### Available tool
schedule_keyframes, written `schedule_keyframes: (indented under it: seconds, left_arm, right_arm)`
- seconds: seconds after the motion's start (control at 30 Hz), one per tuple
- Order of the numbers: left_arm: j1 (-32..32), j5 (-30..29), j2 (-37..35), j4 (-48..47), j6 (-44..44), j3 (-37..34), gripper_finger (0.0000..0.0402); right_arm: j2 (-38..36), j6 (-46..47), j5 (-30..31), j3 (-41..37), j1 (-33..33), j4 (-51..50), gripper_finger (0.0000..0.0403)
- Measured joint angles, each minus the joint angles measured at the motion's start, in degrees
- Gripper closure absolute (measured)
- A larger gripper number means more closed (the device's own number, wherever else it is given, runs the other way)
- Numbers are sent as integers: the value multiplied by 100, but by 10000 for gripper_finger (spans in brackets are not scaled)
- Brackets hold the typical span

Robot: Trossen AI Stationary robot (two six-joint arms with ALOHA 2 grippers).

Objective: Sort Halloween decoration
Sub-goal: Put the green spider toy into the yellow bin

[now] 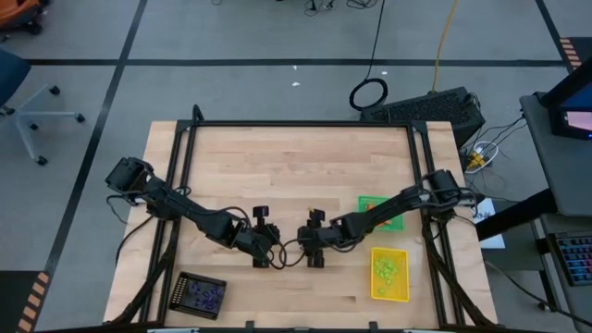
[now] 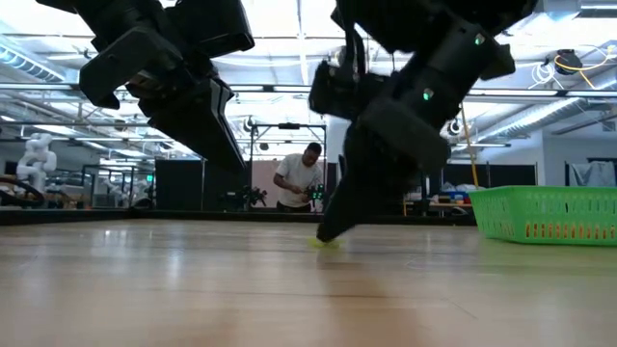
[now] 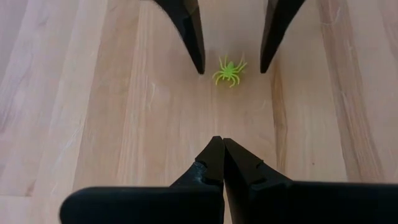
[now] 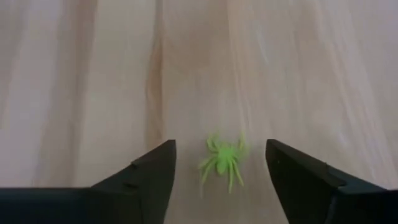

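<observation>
One lime-green plastic spider (image 4: 224, 163) of the Halloween decoration lies flat on the wooden table near its middle. My right gripper (image 4: 221, 145) is open, tips down at the table, one finger on each side of the spider (image 3: 229, 70) with a gap on both sides. In the low view the spider (image 2: 323, 243) shows as a green speck at the foot of my right gripper (image 2: 333, 229). My left gripper (image 3: 221, 146) is shut, holds nothing, and points at the spider from a short way to the table's left (image 1: 275, 258).
A green tray (image 1: 381, 211) stands at the right of the table, and a yellow tray (image 1: 389, 274) holding lime-green pieces sits nearer the front. A black tray (image 1: 201, 294) with purple pieces is at the front left. A person (image 2: 299, 178) stands in the room behind the table.
</observation>
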Motion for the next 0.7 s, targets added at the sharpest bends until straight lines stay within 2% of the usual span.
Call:
schedule_keyframes:
  seconds: [0.13, 0.27, 0.7]
  left_arm:
    - [-6, 2, 2, -3, -4, 2, 398]
    - [-11, 2, 2, -6, -5, 2, 398]
    - [-22, 3, 2, -2, -4, 2, 398]
  right_arm:
    - [144, -116, 0, 0, -1, 43, 160]
    - [179, -115, -23, 2, -28, 45, 170]
    - [192, -130, -46, 4, -28, 23, 269]
